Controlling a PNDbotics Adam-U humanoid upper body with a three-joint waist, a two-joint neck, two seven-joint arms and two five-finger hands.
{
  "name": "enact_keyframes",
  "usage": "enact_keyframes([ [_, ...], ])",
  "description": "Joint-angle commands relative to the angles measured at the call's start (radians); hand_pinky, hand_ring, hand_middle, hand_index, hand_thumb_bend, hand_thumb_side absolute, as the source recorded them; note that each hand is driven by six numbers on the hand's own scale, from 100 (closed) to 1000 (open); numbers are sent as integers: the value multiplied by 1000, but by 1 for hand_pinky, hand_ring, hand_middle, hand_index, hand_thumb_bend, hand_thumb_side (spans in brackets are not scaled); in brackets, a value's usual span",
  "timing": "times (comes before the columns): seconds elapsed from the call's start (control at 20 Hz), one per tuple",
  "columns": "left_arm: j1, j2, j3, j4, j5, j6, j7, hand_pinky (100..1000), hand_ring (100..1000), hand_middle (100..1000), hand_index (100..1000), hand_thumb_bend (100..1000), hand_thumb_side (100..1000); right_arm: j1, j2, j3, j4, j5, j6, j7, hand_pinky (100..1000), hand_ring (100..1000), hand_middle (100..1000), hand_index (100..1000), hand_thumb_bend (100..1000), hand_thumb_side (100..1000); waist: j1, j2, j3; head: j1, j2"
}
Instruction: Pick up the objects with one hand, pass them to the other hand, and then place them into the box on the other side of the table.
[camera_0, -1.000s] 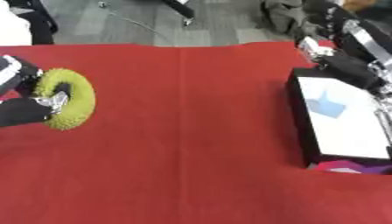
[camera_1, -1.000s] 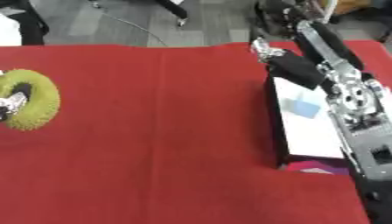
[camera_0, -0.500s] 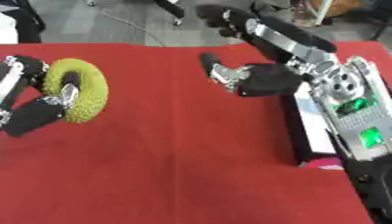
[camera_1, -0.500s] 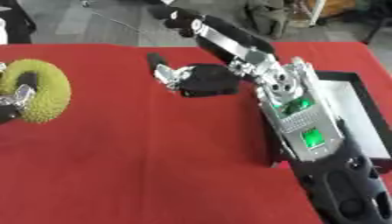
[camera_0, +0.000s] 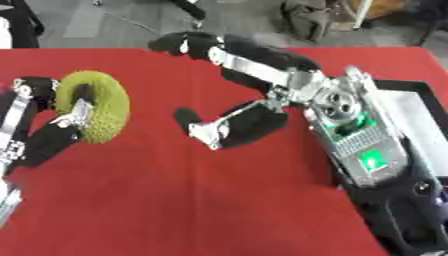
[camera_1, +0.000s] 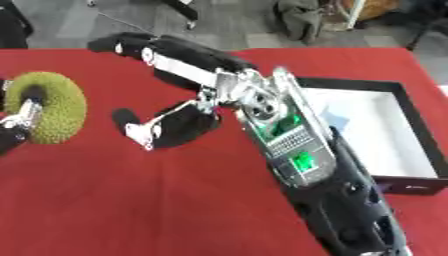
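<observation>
Fingers curled around a green ball

Fingers (camera_0: 77, 107) of the left hand (camera_0: 48, 132) are clamped on a yellow-green spiky ball (camera_0: 98, 106), held above the red worktop (camera_0: 175, 200). Just right of them, the right hand (camera_0: 241, 125) is spread, its fingers (camera_0: 210, 47) straight and apart, nothing being held. Beyond that arm, a black box (camera_1: 385, 135) with a white floor is seen
</observation>
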Motion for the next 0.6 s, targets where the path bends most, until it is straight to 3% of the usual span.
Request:
enact_keyframes([
  [0.05,-9,9,-2,-14,37,-62,-4,475,388,312,369,100,560,-23,16,11,12,55,-59,14,999,1000,978,994,100,100,5,-18,3,-6,-1],
  [0.3,-9,6,-18,-23,78,-114,-40,477,388,313,372,100,562,-33,49,33,45,99,-102,6,1000,1000,976,990,100,100,6,-16,4,-14,2],
  [0.6,-9,-3,-29,-34,114,-126,-61,479,389,313,375,100,563,-43,85,52,74,167,-112,-23,1000,1000,979,993,100,100,7,-14,7,-19,5],
])
